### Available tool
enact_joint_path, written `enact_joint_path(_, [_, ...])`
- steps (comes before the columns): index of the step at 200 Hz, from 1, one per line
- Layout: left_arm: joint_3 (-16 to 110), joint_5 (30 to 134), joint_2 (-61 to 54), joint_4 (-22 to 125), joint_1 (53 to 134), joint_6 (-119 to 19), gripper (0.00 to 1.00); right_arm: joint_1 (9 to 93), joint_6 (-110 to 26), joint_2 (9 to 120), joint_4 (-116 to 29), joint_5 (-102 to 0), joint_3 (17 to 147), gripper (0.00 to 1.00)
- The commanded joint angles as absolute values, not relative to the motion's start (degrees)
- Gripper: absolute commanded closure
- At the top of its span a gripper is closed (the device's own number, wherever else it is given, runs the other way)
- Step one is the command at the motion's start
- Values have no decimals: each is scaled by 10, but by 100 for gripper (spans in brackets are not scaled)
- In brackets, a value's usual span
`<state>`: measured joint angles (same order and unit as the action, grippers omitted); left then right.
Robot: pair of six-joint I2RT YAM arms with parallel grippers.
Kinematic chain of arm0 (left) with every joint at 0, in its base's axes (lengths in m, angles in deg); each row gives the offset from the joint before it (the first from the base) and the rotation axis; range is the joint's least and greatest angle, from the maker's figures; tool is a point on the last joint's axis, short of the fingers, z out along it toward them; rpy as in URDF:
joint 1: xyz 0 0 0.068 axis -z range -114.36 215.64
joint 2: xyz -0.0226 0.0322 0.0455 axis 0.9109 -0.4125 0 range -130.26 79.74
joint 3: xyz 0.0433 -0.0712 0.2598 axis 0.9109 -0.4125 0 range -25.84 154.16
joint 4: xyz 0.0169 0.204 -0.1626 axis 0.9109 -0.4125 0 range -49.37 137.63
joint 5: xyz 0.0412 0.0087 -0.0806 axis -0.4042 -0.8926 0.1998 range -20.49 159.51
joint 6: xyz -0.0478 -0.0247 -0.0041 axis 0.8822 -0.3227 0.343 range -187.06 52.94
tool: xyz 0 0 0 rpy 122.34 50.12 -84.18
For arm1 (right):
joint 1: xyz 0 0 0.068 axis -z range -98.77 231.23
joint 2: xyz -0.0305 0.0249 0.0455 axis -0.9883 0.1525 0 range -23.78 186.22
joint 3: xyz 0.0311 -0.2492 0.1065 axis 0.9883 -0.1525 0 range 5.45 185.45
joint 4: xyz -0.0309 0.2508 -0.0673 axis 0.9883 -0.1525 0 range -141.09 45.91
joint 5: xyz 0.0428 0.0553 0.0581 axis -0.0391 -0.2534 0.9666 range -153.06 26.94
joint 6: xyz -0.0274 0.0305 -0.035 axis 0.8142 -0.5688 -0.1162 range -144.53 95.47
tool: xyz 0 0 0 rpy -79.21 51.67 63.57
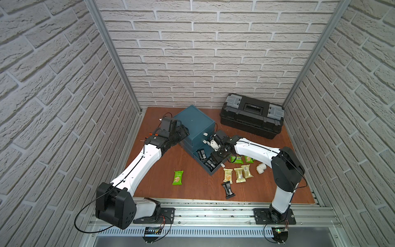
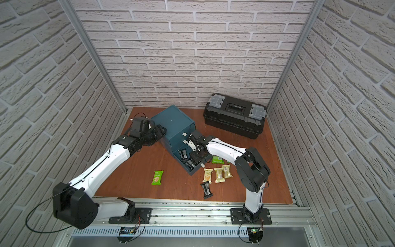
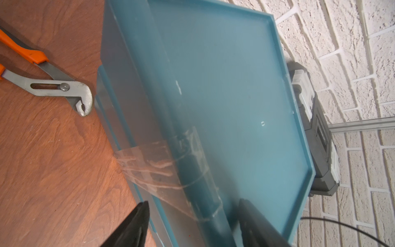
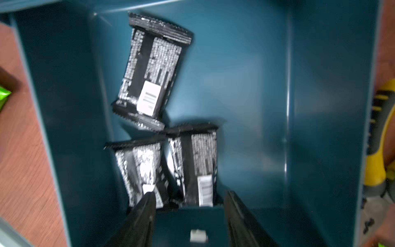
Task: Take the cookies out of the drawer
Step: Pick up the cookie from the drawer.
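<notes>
The teal cabinet's bottom drawer (image 1: 215, 170) stands pulled out. Three black cookies with white print (image 4: 152, 72) lie inside, also seen in a top view (image 1: 201, 154). My right gripper (image 4: 189, 195) hangs open just over two of them, holding nothing; both top views show it above the drawer (image 1: 214, 160) (image 2: 195, 159). On the table lie more cookies: a green one (image 1: 178, 177), two green (image 1: 236, 159), three pale gold (image 1: 239, 175) and a black one (image 1: 228, 190). My left gripper (image 3: 193, 205) is open, its fingers straddling the cabinet's top left edge (image 1: 185, 131).
A black toolbox (image 1: 252, 115) stands at the back right. A white pipe elbow (image 1: 261, 168) lies right of the gold packets. Orange-handled pliers (image 3: 53, 85) lie left of the cabinet (image 3: 213, 85). Yellow-handled pliers (image 4: 378, 149) lie beside the drawer.
</notes>
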<state>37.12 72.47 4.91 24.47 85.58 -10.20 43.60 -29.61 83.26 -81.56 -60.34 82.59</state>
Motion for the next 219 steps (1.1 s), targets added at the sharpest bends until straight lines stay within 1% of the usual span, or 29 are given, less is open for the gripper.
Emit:
enact_joint_path(1, [346,716,34,191,852,-105,30,441,-282,850,-815,-610,847,44])
enact_joint_path(44, [347,716,33,191,852,-105,30,442,-275,883,-818,-621,861,46])
enact_joint_path(86, [348,716,33,191,852,-105,30,442,-271,891,-819,-630,865,46])
enact_joint_path(97, [348,716,31,191,852,-104,31,442,-269,913,-820,-631,865,46])
enact_joint_path(157, [350,716,30,190,851,-105,31,440,-261,929,-829,-642,863,46])
enact_joint_path(219, [351,715,30,191,851,-104,31,440,-289,915,-810,-633,857,62])
